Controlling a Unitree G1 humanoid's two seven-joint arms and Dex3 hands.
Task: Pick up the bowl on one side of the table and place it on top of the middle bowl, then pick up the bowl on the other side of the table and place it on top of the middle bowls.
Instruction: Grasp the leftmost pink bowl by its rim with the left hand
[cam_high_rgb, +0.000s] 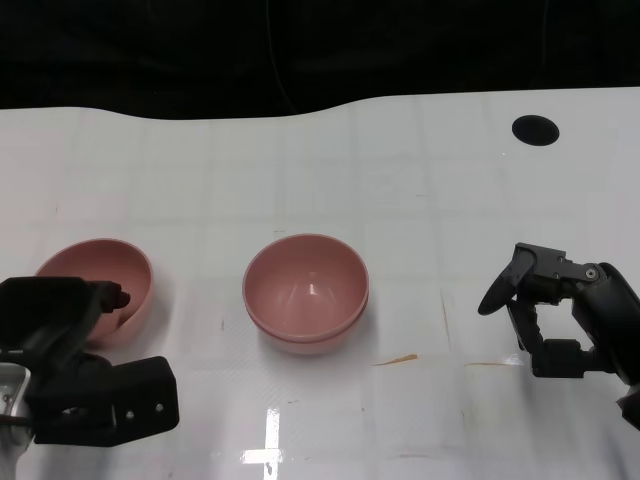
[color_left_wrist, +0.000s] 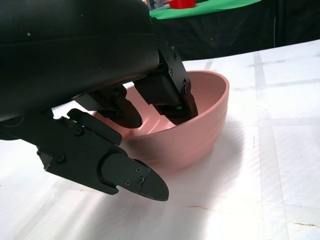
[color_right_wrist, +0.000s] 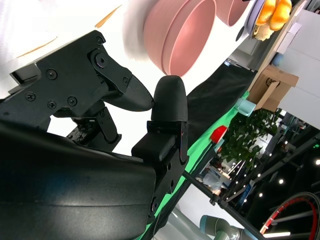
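Nearest, at the lower left of the head view, the left hand (cam_high_rgb: 85, 365) is reaching over the near rim of the left pink bowl (cam_high_rgb: 100, 285). The left wrist view shows its fingers (color_left_wrist: 170, 97) dipping inside that bowl (color_left_wrist: 200, 125) while the thumb (color_left_wrist: 130, 177) is lying outside below the wall, with a gap between thumb and bowl; whether the fingers are pressing on the inner wall I cannot tell, so a firm hold is not showing. The bowl is sitting upright on the white table (cam_high_rgb: 420, 200).

At the lower right, the right hand (cam_high_rgb: 555, 310) is hovering over bare table, holding nothing, its fingers closed together, well clear of any bowl. In the right wrist view the same hand (color_right_wrist: 137, 105) is showing closed fingers.

Farther in, at the middle of the table, the middle bowl (cam_high_rgb: 305, 290) is standing upright; a double edge along its lower rim suggests two bowls nested, one in the other. The right wrist view is catching it (color_right_wrist: 182, 35) too.

Farthest, a black round hole (cam_high_rgb: 535, 129) is lying in the tabletop near the back right edge.
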